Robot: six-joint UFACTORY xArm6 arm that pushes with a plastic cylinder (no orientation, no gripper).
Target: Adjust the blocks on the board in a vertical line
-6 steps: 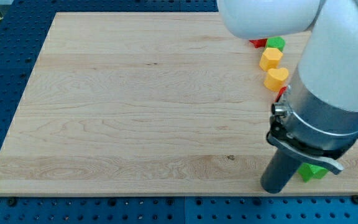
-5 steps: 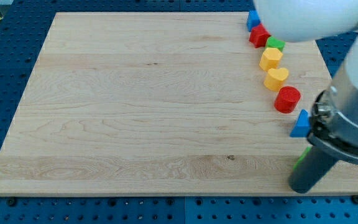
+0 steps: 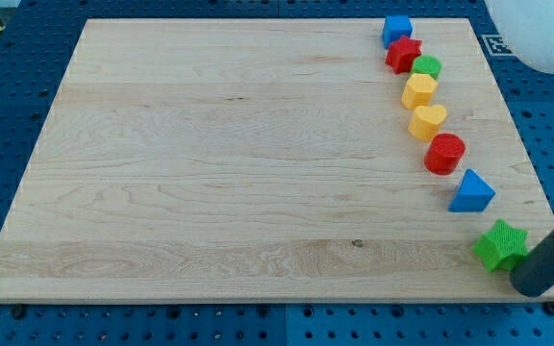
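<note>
Several blocks run in a slanted line down the right side of the wooden board (image 3: 210, 163): a blue cube (image 3: 397, 29), a red star (image 3: 403, 54), a green cylinder (image 3: 427, 67), a yellow hexagon (image 3: 418, 90), a yellow heart (image 3: 428, 121), a red cylinder (image 3: 444, 154), a blue triangle (image 3: 470, 191) and a green star (image 3: 501, 245). My tip (image 3: 531, 286) is at the board's bottom right corner, just right of and below the green star, close to or touching it.
The board lies on a blue perforated table (image 3: 8, 125). A white part of the arm (image 3: 546, 34) fills the view's top right corner. The board's right edge runs close beside the lower blocks.
The arm has swung to the view's right, uncovering the whole line of blocks. My tip has moved right, from left of the green star to its right side.
</note>
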